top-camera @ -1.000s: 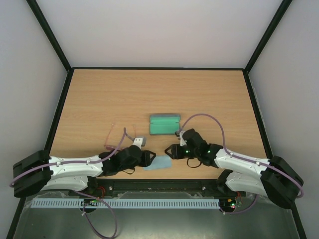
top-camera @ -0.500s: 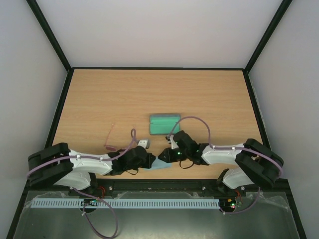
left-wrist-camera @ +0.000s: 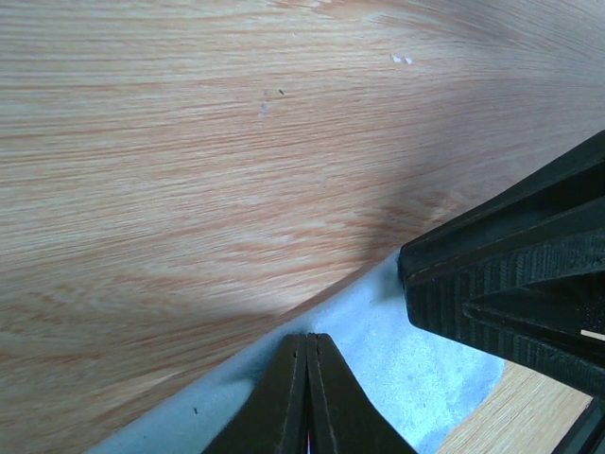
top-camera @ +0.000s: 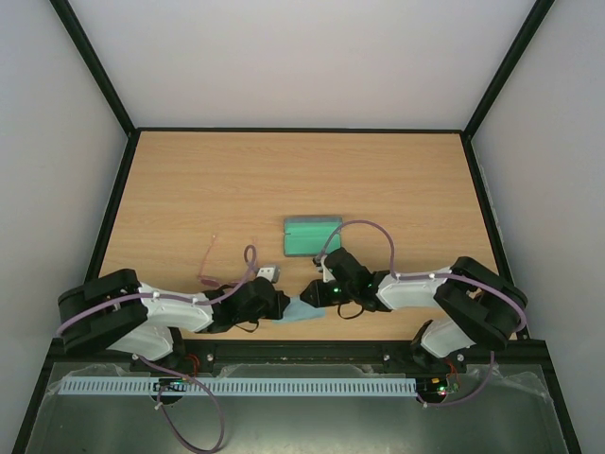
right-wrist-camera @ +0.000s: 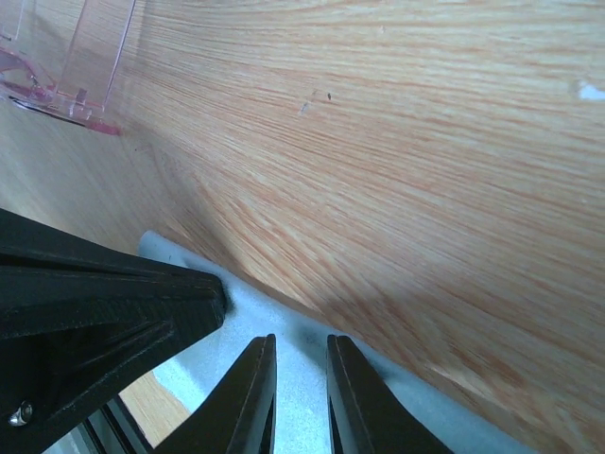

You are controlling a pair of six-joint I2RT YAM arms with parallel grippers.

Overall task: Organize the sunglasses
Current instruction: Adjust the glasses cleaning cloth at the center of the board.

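We've got both arms down low over the light blue square cloth (left-wrist-camera: 416, 369) at the near edge of the wooden table (top-camera: 397, 180). The left gripper (left-wrist-camera: 307, 345) is pinched tight and the right gripper (right-wrist-camera: 301, 342) is slightly parted. The thin translucent pink sunglasses (top-camera: 206, 277) lie beside the left forearm, with neither gripper touching them.

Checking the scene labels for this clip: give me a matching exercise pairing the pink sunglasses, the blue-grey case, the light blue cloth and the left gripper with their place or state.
Things:
1. thin translucent pink-framed sunglasses
2. blue-grey oblong case with green lining
3. light blue square cloth
4. left gripper

Place or state:
A. fingers closed together
B. lying open, mid-table
C. closest to the near edge, in front of the case
D. left of the case, apart from it

Pairs: 1-D, 2-B, 3-C, 4-A.
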